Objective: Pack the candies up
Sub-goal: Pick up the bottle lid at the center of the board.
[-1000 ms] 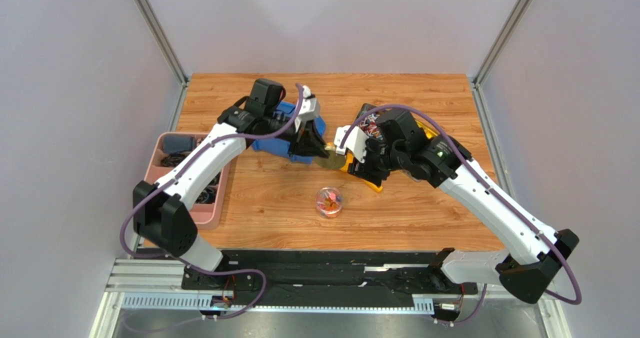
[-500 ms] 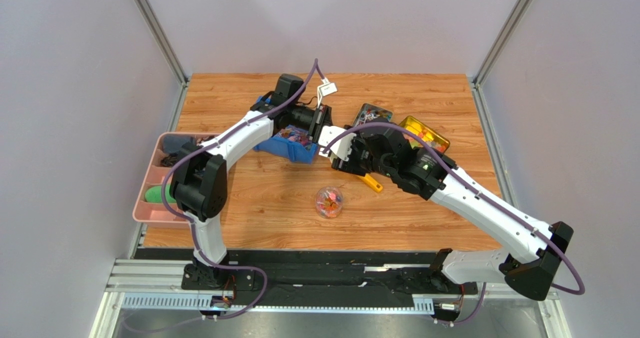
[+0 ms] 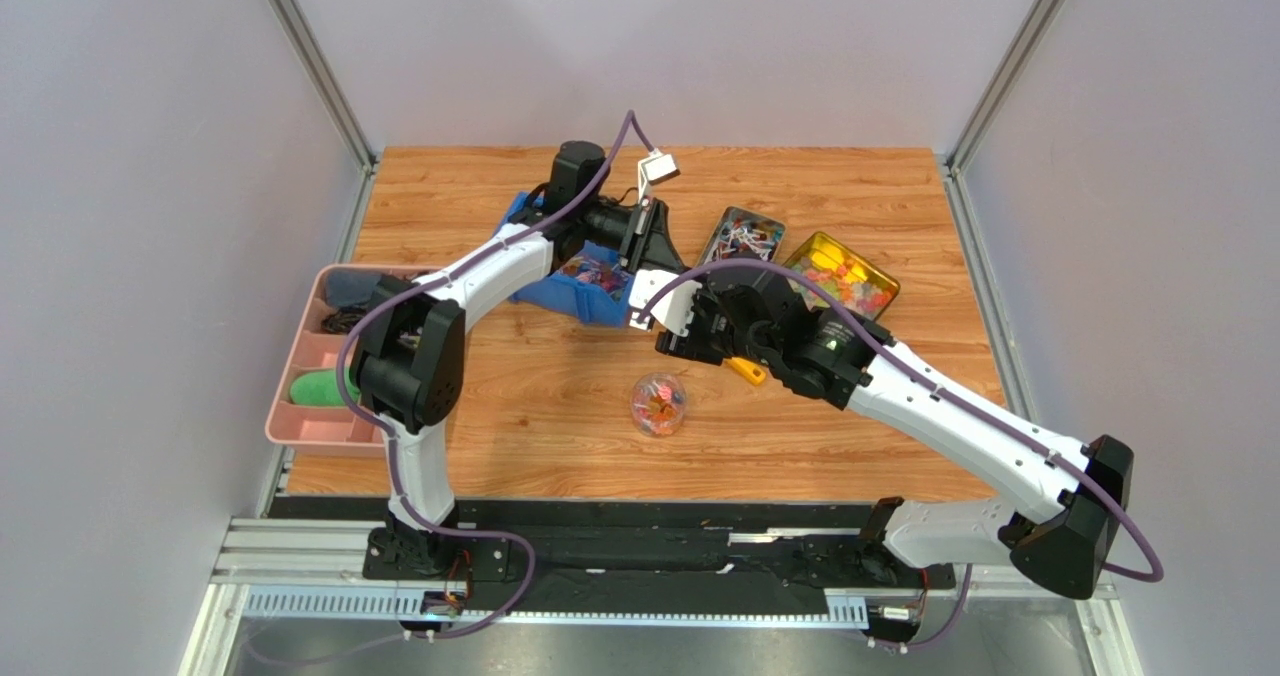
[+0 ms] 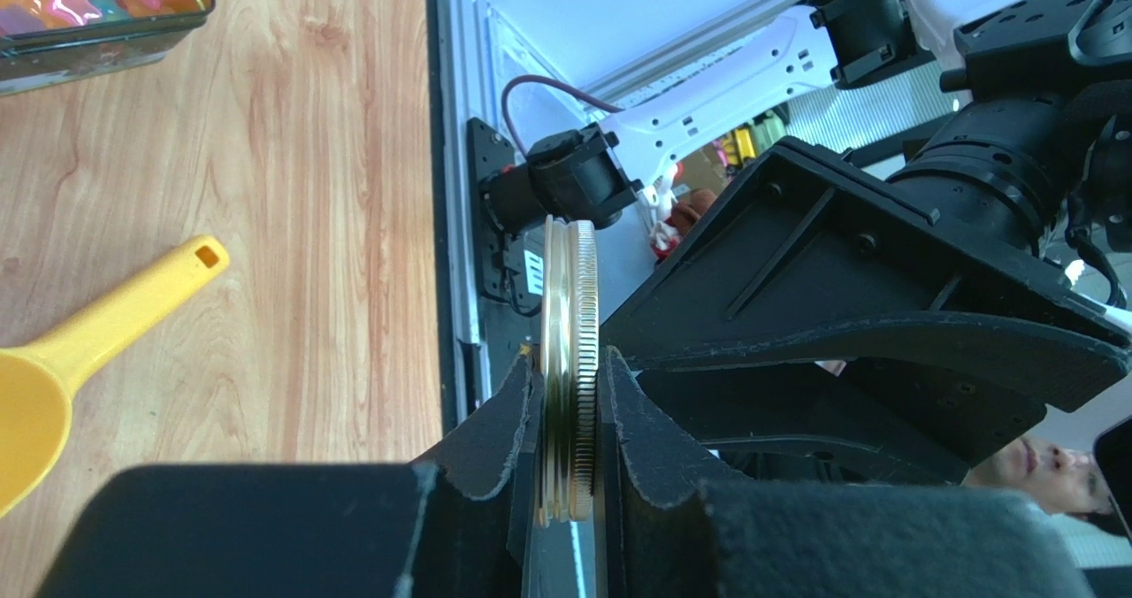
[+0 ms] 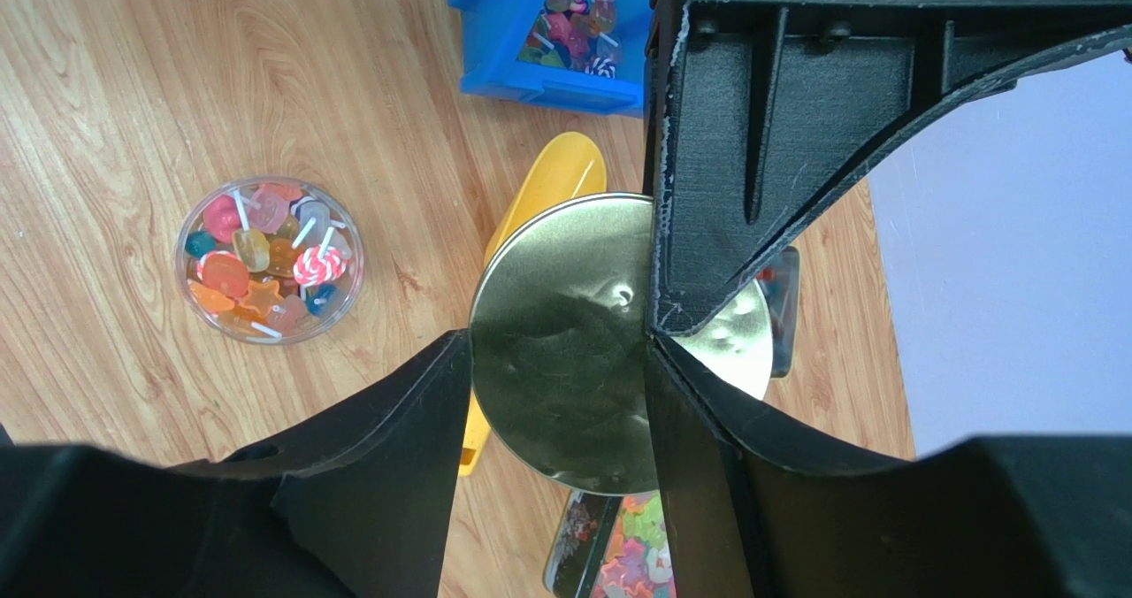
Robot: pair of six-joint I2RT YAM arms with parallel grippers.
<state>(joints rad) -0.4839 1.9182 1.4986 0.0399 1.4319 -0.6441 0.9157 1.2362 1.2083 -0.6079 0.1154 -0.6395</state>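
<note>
- Left wrist camera: I see the left gripper clenched on a gold lid, which stands on edge between the two pads.
- Beyond it on the wooden table lies a yellow scoop, and a tin of bright candies sits at the top corner.
- On the right wrist camera, the right gripper has its fingers about half open. The lid's round face shows in the gap between them. I cannot tell whether either finger touches it.
- The candies I care about fill a small clear jar standing on the table, uncovered, just left of the scoop's bowl.
- More candies lie in a blue bin beyond the scoop.
- From the top camera, both grippers meet over the middle of the table, the left one at the near corner of the blue bin.
- The jar stands alone in front of them, near the right gripper but apart from it.
- Two tins lie side by side behind the right arm, and a pink tray hangs at the table's left edge.
</note>
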